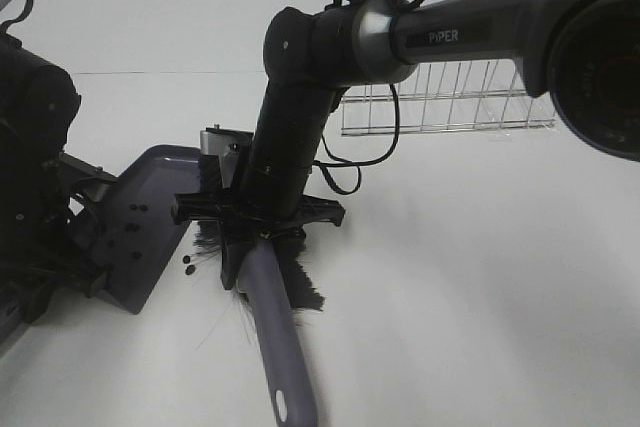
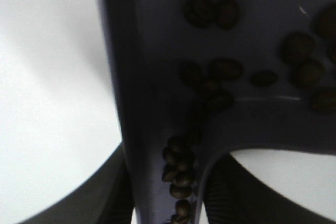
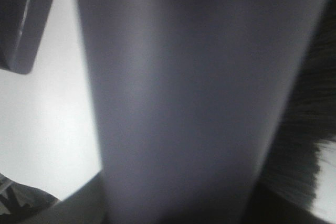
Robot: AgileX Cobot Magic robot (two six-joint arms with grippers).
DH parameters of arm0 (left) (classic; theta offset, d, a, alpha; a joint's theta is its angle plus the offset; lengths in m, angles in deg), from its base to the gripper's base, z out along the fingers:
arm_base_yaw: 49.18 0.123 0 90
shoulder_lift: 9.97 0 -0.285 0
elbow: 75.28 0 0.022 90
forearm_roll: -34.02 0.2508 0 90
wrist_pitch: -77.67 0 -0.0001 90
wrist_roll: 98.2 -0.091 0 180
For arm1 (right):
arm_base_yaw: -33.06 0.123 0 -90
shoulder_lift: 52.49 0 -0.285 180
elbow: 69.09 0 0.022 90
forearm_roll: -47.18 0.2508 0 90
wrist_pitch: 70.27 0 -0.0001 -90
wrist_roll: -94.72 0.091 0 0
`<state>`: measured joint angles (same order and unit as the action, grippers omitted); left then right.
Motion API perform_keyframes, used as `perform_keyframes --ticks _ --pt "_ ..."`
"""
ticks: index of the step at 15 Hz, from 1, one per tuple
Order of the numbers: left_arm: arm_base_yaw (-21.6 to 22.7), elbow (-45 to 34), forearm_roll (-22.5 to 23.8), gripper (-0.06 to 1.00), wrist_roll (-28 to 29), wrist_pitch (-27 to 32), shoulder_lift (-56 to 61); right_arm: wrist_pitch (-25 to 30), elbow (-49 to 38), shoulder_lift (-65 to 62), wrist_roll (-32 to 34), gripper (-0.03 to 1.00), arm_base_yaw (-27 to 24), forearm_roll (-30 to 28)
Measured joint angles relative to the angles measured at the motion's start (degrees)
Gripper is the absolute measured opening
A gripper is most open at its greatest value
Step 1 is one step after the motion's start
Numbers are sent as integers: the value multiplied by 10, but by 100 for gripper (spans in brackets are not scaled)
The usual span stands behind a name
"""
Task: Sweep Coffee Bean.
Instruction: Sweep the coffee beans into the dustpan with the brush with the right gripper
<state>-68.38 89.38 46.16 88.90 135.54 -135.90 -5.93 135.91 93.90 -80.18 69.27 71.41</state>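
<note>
A lavender-handled plastic brush with black bristles (image 1: 281,347) lies angled across the white worktop (image 1: 480,297), its handle pointing near and its bristles towards the left. The right arm's jaws are clenched around that handle just above the bristle head. On the left, a purple-grey plastic dustpan (image 1: 150,237) rests tilted with its lip on the worktop; in the left wrist view the left arm's jaws appear clamped on its narrow handle end. Most of the small dark oval coffee beans (image 2: 210,77) already sit inside the pan, many clustered down towards the handle, while a couple of stray beans (image 1: 189,267) lie on the worktop just beside the lip, between pan and bristles. A wire rack (image 1: 450,107) stands far right, well apart. The risk here is a stroke that is too brisk, which could flick the strays past the lip, or extra tilt of the pan letting the gathered beans roll back out.
</note>
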Motion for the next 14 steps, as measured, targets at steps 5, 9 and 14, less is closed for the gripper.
perform_keyframes --ticks 5,9,14 --pt "0 0 -10 33 4 7 -2 -60 53 28 -22 34 0 120" --pt "0 0 -15 33 4 10 -2 -121 71 37 -92 34 -2 210" --pt "0 0 -19 33 2 12 -2 -19 203 44 -105 34 -6 167"
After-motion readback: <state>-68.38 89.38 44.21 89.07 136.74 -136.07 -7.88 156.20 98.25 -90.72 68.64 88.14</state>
